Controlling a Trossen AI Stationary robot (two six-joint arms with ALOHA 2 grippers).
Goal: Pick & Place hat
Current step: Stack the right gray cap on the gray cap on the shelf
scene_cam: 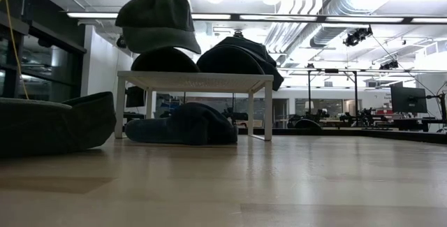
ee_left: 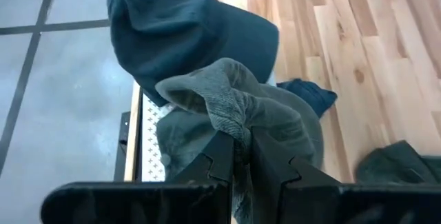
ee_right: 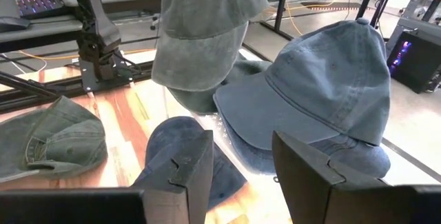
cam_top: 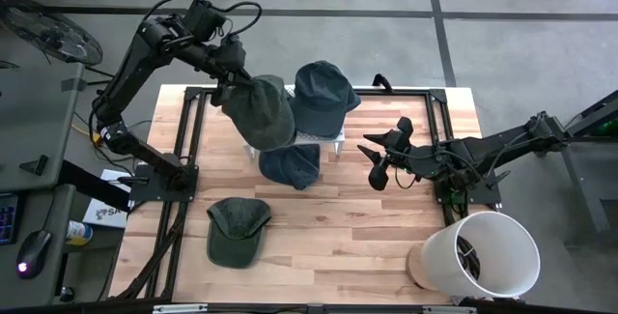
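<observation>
**Operator:** How is this hat going to behave for me, and where is it right now?

**Spotter:** You have the grey-green hat (cam_top: 263, 111) hanging in the air from your left gripper (ee_left: 240, 156), above the left end of the small white stand (scene_cam: 194, 80). It looks light and soft: the cloth bunches into folds at the pinch and the crown sags below it. It won't break, but it will swing and droop, so I'd judge it lands however it falls unless you lower it gently.

**Operator:** Is the hold good?

**Spotter:** Your left fingers are pressed almost together on a gathered ridge of fabric near the crown. That's a thin bite of cloth. It seems secure enough, though a grip on the stiffer brim would likely give you more control of the shape.

**Operator:** What's beneath it?

**Spotter:** A blue hat (cam_top: 323, 90) sits on the right end of the stand, and at least one more dark hat lies on top under the one you hold. A navy hat (cam_top: 289, 164) lies on the table against the stand's front edge, partly under it. Another green hat (cam_top: 237, 227) lies flat, nearer the front of the table and well apart.

**Operator:** And my right side?

**Spotter:** Your right gripper (cam_top: 379, 155) waits over the table to the right of the stand, fingers partly spread, holding nothing and touching nothing. The white bucket (cam_top: 480, 254) stands at the table's front right corner.
</observation>
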